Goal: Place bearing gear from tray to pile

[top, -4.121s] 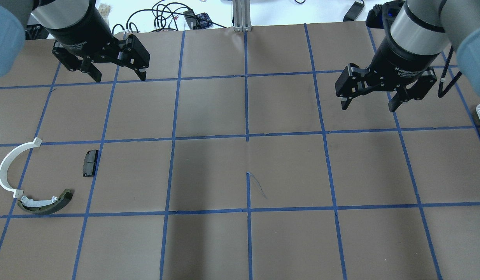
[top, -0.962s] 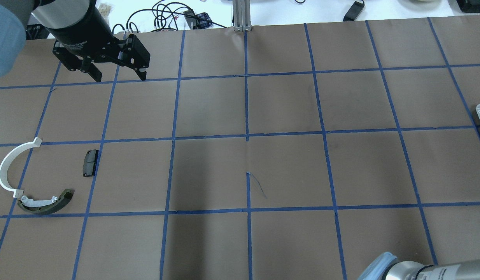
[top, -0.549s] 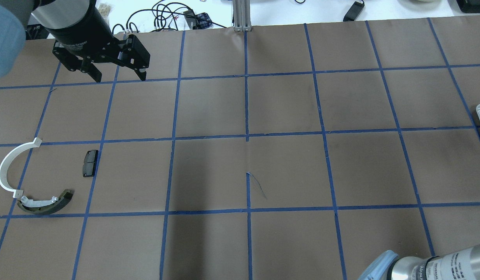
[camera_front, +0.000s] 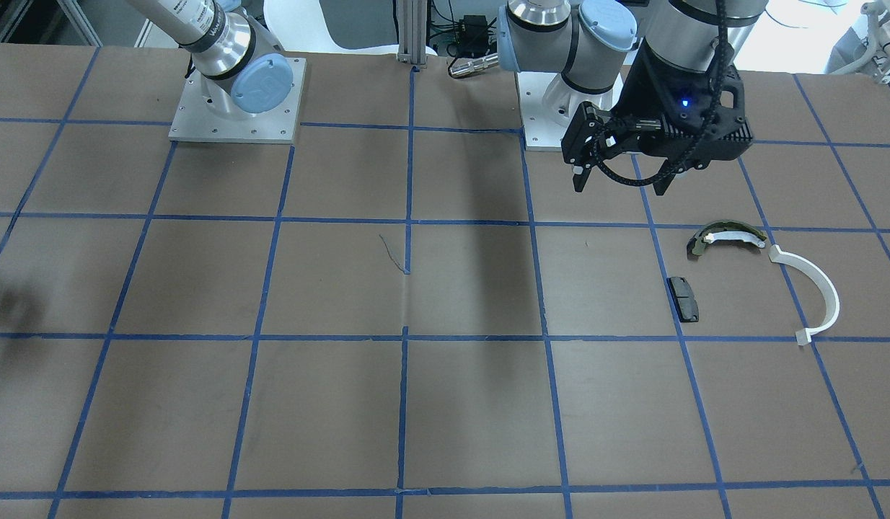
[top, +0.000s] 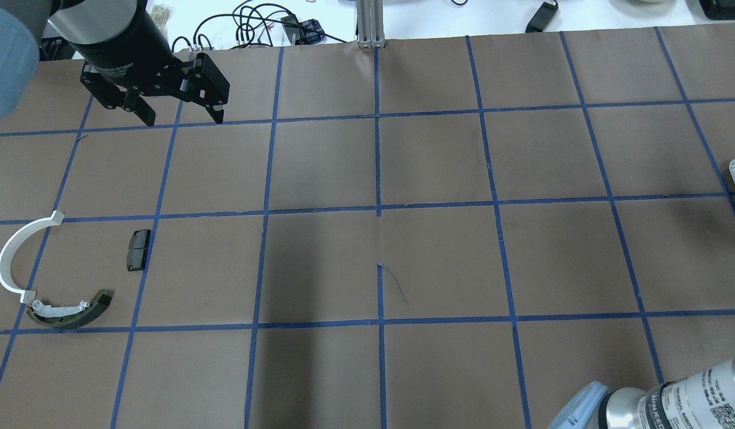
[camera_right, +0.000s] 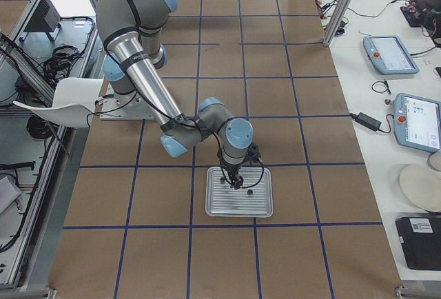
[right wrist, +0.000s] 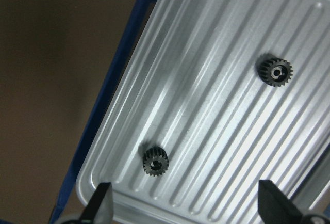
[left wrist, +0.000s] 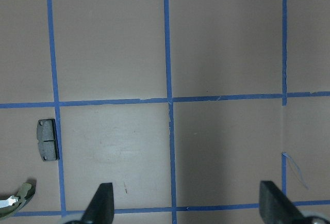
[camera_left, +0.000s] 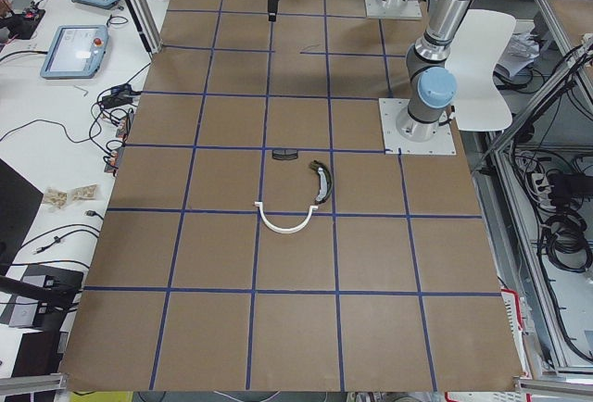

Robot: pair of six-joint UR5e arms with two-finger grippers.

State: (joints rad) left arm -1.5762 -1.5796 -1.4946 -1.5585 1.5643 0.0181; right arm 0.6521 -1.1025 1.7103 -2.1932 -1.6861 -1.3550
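The right gripper [right wrist: 185,203], jaws spread, hovers over the ribbed silver tray [right wrist: 216,131]; best centre it on the nearer small black toothed gear [right wrist: 155,162], then descend straight

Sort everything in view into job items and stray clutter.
Job: corner gear, second gear, tray, open right claw; destination parts: green shoe, white arc, black pad.
Stray: cables, tablets, white chair.

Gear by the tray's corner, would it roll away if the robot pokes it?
Probably not: the gear lies flat, hole up, so it would likely slide along the ribbed tray. It looks small and solid, so probably stiff. Its teeth may help grip.
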